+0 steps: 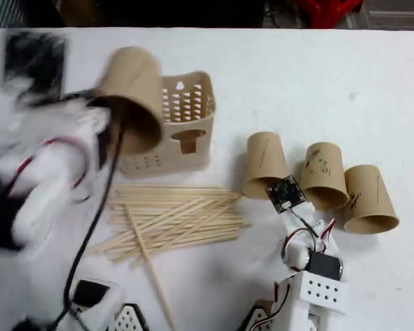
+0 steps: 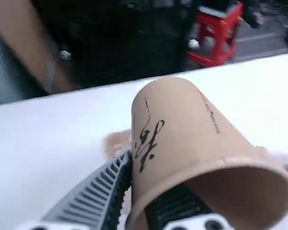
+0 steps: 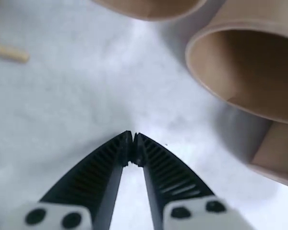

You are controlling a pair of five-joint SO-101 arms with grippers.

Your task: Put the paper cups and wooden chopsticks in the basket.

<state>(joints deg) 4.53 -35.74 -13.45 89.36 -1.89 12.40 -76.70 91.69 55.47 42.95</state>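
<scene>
Over on the left, the left arm (image 1: 41, 179) has a brown paper cup (image 1: 131, 89) up in the air, tipped on its side above the near-left corner of the beige slotted basket (image 1: 193, 131). The left jaws are clamped on its rim, one finger inside, one outside. There's a black pen scrawl on its wall, not legible. In front of the basket, the wooden chopsticks (image 1: 172, 221) lie in a loose pile on the white counter (image 1: 317, 83). To the right, three more cups (image 1: 264, 164) (image 1: 323, 174) (image 1: 368, 198) lie in a row, mouths toward the arms, with scribbles I can't read. The right jaws are pressed together, empty, just short of them.
</scene>
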